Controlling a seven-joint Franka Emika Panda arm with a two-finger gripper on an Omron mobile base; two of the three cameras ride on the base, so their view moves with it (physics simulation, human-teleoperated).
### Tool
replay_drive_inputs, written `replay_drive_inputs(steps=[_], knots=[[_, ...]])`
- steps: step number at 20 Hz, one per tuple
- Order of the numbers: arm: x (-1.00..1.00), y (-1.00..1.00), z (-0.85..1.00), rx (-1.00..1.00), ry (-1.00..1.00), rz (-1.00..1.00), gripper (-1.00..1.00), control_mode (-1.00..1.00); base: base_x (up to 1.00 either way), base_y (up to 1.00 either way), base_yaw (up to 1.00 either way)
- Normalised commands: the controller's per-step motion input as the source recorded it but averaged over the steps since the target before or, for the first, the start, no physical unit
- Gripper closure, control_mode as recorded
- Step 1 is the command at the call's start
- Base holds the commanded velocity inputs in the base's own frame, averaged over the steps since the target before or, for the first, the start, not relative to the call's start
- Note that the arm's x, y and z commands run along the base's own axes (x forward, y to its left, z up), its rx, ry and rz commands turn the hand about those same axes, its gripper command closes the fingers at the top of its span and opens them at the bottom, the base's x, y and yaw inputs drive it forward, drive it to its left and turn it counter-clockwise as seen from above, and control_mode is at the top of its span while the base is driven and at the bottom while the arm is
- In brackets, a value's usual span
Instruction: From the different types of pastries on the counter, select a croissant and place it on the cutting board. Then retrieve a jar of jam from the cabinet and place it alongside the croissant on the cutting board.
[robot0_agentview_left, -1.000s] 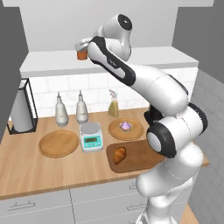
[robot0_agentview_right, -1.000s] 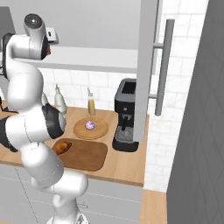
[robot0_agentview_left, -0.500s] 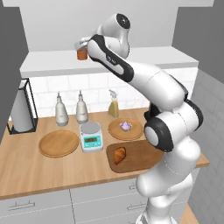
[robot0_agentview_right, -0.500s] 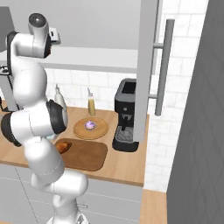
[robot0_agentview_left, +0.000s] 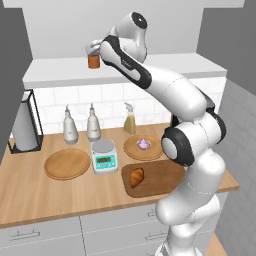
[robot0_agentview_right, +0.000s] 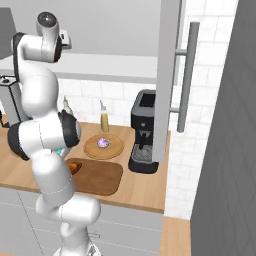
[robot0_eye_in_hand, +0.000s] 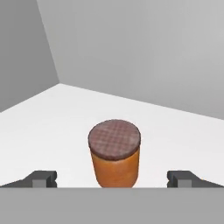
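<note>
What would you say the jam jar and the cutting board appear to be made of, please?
The jar of jam looks like smooth, glossy orange-brown glass or plastic, since its wall has a soft sheen. Its lid has a matte, cross-hatched dark brown texture, so the material is unclear. The cutting board looks like dark brown wood with a dull finish.

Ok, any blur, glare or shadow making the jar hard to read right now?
Hand view: jar of jam sharp, evenly lit, no glare, open gripper tips either side. Left base view: the jar small, slightly soft. Right base view: the arm hides it.
</note>
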Motion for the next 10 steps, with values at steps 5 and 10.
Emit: replay_drive_inputs(steps=[5, 10], knots=[[0.17, 0.11, -0.05, 0.0, 0.03, 0.0, -1.0, -1.0, 0.0, 0.0, 0.0], [0.26, 0.0, -0.15, 0.0, 0.06, 0.0, -1.0, -1.0, 0.0, 0.0, 0.0]])
